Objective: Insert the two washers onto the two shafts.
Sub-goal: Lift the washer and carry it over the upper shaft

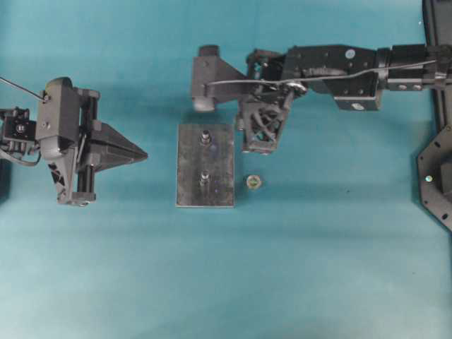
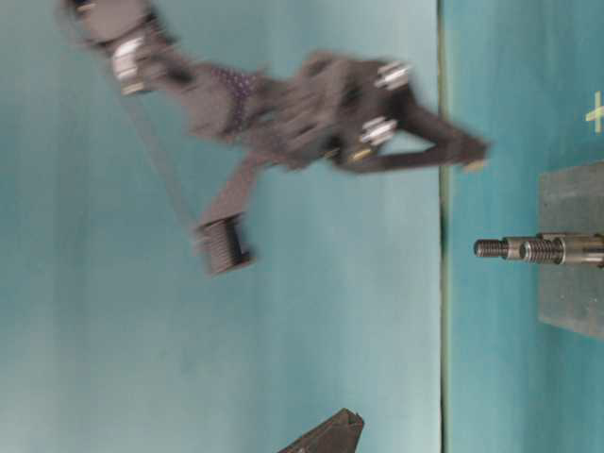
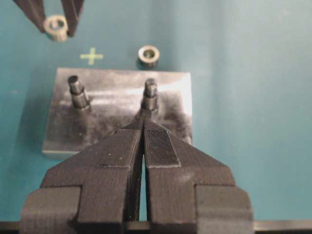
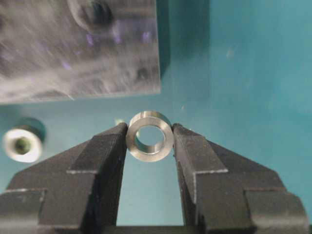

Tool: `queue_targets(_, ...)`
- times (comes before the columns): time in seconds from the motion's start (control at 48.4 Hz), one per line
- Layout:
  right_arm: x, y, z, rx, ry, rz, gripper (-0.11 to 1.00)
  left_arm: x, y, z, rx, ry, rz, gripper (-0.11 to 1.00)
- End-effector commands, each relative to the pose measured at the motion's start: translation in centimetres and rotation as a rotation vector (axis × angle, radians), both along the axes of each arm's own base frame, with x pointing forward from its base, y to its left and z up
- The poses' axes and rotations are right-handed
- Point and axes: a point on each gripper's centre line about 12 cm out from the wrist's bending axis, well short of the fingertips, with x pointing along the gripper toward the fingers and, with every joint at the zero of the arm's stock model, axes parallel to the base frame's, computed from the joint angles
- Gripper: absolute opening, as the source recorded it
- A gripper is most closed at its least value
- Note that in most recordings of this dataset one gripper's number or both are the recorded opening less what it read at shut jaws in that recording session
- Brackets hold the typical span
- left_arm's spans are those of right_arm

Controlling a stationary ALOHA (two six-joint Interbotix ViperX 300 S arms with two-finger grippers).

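Overhead view: the right end effector (image 1: pixel 260 145) hangs just beside the metal plate (image 1: pixel 205 164), near the plate's far-side edge by the top shaft (image 1: pixel 205 136). The washer it holds is too small to tell here. A 2nd ring (image 1: pixel 254 181) lies on the teal bench (image 1: pixel 318 268), just off the plate's right edge, near the lower shaft (image 1: pixel 204 177). The left end effector (image 1: pixel 138 154) sits well apart on the left, pointy black tips together.

Table-level view: right end effector (image 2: pixel 475 157) is blurry, up above the bench, near the 2 shafts (image 2: pixel 528 249) w/ screw threads at the tips. The plate (image 2: pixel 574 203) is flat, gray metal.

Left wrist view: left end effector (image 3: pixel 142 127) has its 2 black ribbed fingers (image 3: pixel 158 146) pressed together, nothing between. Past them is the shiny scratched plate (image 3: pixel 117 131) w/ 2 short round posts standing up. The right end effector (image 3: pixel 55 23) is at the top corner, clamped on the washer (image 3: pixel 55 27), beyond the plate. The other ring (image 3: pixel 148 55) lies on the bench by a yellow cross mark (image 3: pixel 91 56).

Right wrist view: the right end effector (image 4: pixel 149 136) is clamped on the washer (image 4: pixel 149 136), one black finger on each side. Washer is a smooth, shiny, thick metal ring w/ a round hole. The plate (image 4: pixel 78 53) is blurry behind it. The 2nd ring (image 4: pixel 22 144) lies on the bench to the side.
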Motion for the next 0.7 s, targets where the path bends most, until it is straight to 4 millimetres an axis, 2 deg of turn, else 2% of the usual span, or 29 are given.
queue_targets(0.0, 1.2, 1.1, 3.2, -0.011, -0.070, 0.028, 0.35, 0.4, -0.1, 0.9, 0.001, -0.031, -0.004, 0.00)
queue_targets(0.207, 3.1, 1.7, 4.1, -0.016, -0.103, 0.048, 0.35, 0.3, 0.0, 0.7, 0.003, -0.026, -0.003, 0.00)
queue_targets(0.517, 4.9, 1.8, 2.6, -0.015, -0.078, 0.064, 0.35, 0.4, 0.0, 0.8, 0.003, -0.028, -0.003, 0.00)
queue_targets(0.682, 5.7, 2.0, 2.6, -0.015, -0.083, 0.071, 0.35, 0.4, -0.1, 0.8, 0.003, -0.028, -0.005, 0.00)
